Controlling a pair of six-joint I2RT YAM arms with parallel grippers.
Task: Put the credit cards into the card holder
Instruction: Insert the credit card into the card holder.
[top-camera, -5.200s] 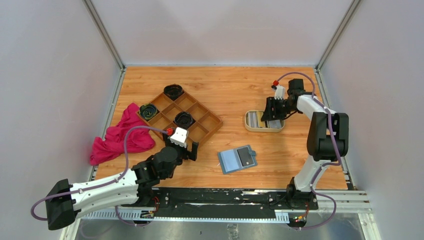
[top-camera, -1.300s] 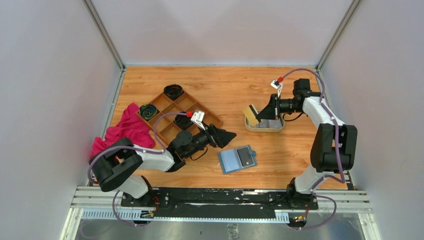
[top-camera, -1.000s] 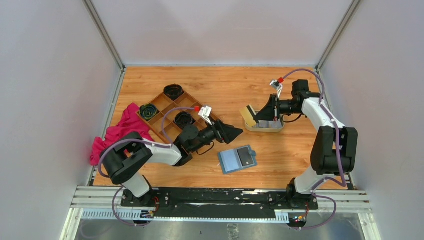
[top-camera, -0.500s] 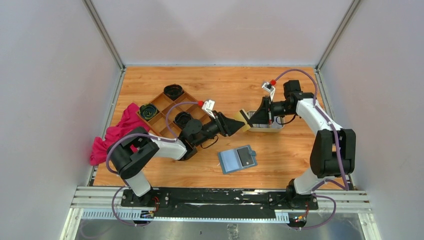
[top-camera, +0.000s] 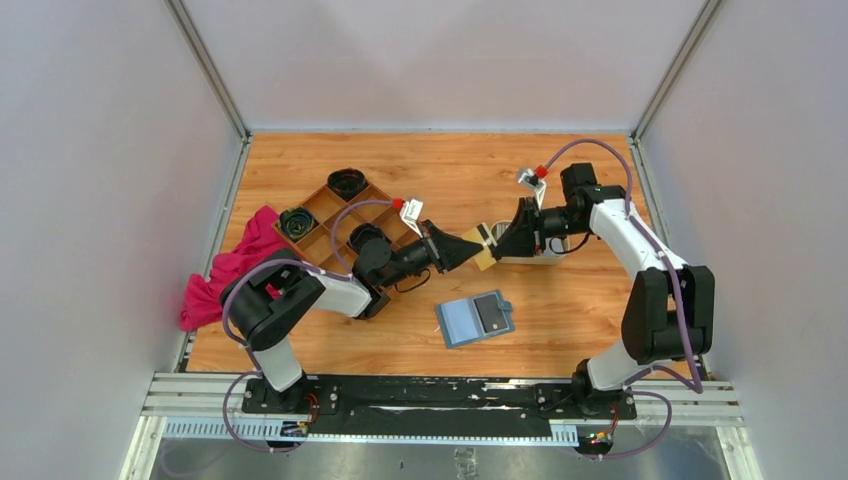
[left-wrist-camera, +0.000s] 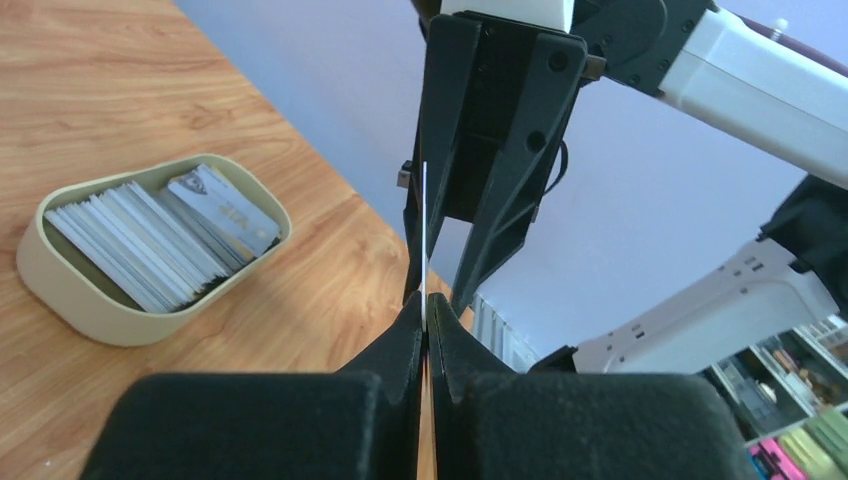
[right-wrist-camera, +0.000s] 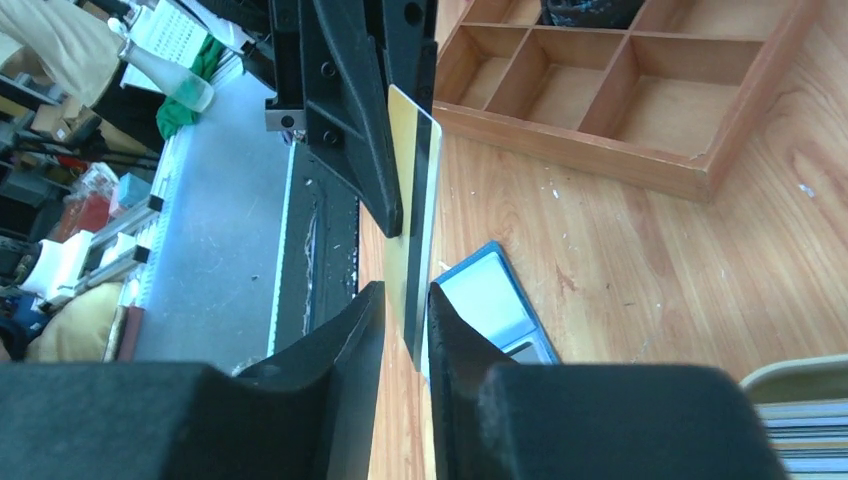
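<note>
A yellowish credit card (top-camera: 485, 253) with a dark stripe hangs in the air between both grippers, above the table's middle. My left gripper (top-camera: 478, 251) is shut on its near end; in the left wrist view the card (left-wrist-camera: 424, 225) shows edge-on between the pinched jaws of this gripper (left-wrist-camera: 425, 318). My right gripper (right-wrist-camera: 405, 300) stands slightly open around the card (right-wrist-camera: 412, 205), with a gap at one finger. The teal card holder (top-camera: 476, 318) lies open on the table below, a dark card (top-camera: 490, 312) on its right half. More credit cards (left-wrist-camera: 160, 240) fill the cream tray (left-wrist-camera: 60, 285).
A brown wooden compartment tray (top-camera: 395, 235) with dark coiled items sits left of centre, and a pink cloth (top-camera: 240, 270) lies at the left edge. The cream tray (top-camera: 545, 258) is under my right arm. Metal rails run along the table's near edge.
My left arm reached right to meet the raised card and its gripper shut on it. My right arm carried the card left from the cream tray, and its jaws have begun to part.
</note>
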